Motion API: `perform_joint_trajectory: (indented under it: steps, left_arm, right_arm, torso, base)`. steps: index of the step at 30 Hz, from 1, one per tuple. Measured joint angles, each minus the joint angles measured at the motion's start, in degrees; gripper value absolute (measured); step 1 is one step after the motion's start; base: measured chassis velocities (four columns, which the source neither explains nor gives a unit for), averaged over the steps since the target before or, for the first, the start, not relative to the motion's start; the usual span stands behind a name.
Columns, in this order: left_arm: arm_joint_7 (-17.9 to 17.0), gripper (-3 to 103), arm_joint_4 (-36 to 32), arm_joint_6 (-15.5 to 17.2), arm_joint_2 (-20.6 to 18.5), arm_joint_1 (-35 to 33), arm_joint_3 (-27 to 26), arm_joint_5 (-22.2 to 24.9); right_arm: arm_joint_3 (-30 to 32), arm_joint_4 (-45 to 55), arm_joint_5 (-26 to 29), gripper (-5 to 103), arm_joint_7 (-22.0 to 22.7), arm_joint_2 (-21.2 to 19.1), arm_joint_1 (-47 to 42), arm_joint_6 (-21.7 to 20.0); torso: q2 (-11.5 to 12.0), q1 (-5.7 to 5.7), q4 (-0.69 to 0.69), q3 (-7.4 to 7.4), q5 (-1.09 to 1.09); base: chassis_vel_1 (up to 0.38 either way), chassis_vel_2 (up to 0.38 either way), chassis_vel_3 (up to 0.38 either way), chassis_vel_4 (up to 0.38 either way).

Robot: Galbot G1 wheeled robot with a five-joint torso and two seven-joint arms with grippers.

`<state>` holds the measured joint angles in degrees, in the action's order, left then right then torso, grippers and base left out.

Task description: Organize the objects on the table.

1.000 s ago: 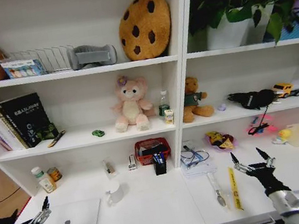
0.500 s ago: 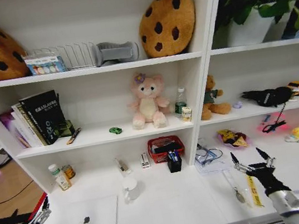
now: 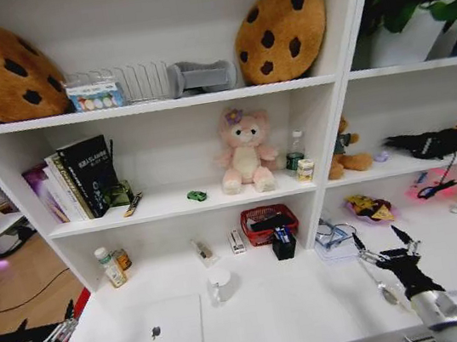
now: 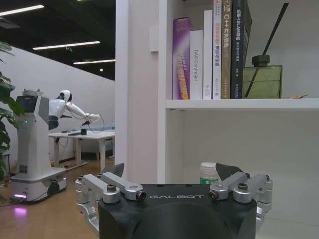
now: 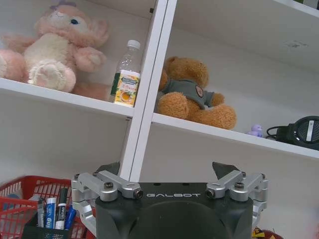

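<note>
A silver laptop lies closed on the white table, front left. My left gripper hovers open off the table's left end; in its wrist view the left gripper faces a white-topped bottle. My right gripper hangs open above the table's right part, over a slim silver item. In the right wrist view the gripper is open, with pens standing in a black holder. A tiny green toy car sits on the shelf above.
A red basket, a pen holder, a white mug and a small bottle stand along the back of the table. Plush toys, books and cookie cushions fill the shelves. Another robot stands far off.
The whole head picture has shifted right, so the camera has moved leftward along the shelf unit. Both grippers keep their place and stay open.
</note>
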<state>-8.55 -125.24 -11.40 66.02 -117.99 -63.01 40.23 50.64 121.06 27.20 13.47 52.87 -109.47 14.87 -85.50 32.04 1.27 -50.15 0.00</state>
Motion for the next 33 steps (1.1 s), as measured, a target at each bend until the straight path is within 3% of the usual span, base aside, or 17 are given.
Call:
perform_joint_trajectory:
  steps: [15, 33]
  left_arm:
    - [0.0, 100, 0.0, 0.0, 0.0, 0.0, 0.0, 0.0]
    - [0.0, 100, 0.0, 0.0, 0.0, 0.0, 0.0, 0.0]
  right_arm:
    - [0.0, 0.0, 0.0, 100, 0.0, 0.0, 0.0, 0.0]
    - [0.0, 0.0, 0.0, 100, 0.0, 0.0, 0.0, 0.0]
  torso:
    - [0.0, 0.0, 0.01, 0.01, -0.03]
    - [0.0, 0.01, 0.02, 0.0, -0.02]
  base:
    - [0.095, 0.102, -0.101, -0.091]
    - [0.008, -0.007, -0.01, 0.01]
